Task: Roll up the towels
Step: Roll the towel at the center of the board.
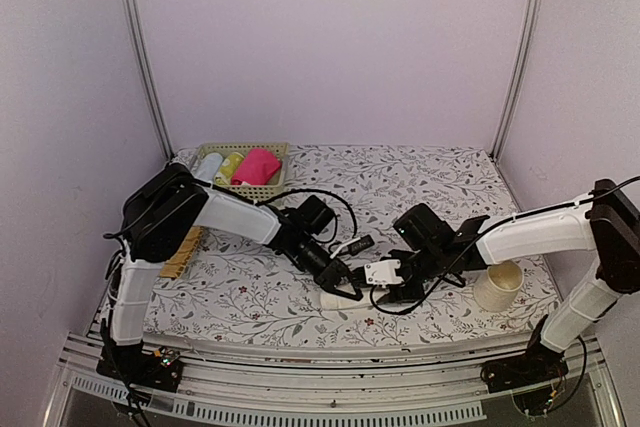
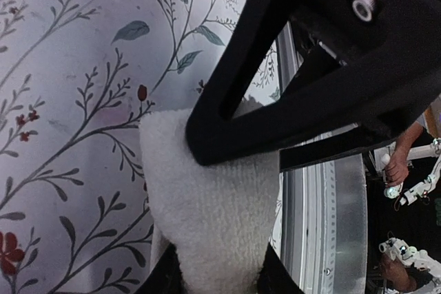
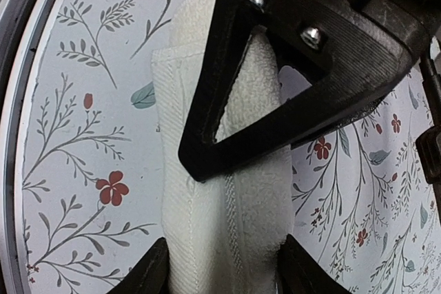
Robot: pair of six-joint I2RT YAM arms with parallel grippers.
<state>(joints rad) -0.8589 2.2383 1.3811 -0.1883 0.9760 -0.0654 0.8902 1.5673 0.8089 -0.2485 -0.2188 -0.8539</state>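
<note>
Cream towel [image 1: 340, 300] lies on the desk [image 1: 420, 187] close to the near edge, about mid-width, between the two arms. In the right wrist view it's already a tight tube w/ a flat hemmed flap [image 3: 182, 191] lying loose alongside, so I'd judge the roll nearly done but not closed off or put away. Long axis runs left-right, parallel to the desk's near edge, one end toward each arm. No clear "head" end that I can tell.

Pink towel [image 1: 258, 165] sits bundled in the basket [image 1: 250, 193] at the back left, next to a white and a yellow-green roll. It looks finished to me, though the top view is too small to confirm how neat it is.

Left end effector [image 1: 335, 282] is over the towel's left end. The jaws are partway apart w/ cloth between them in the wrist view; can't tell if it's a real pinch or just resting. Right end effector [image 1: 368, 289] is over the right end, jaws about half open around the roll, no grip visible.

Left to do, prob.: tuck the flap, then move the roll to the basket.
</note>
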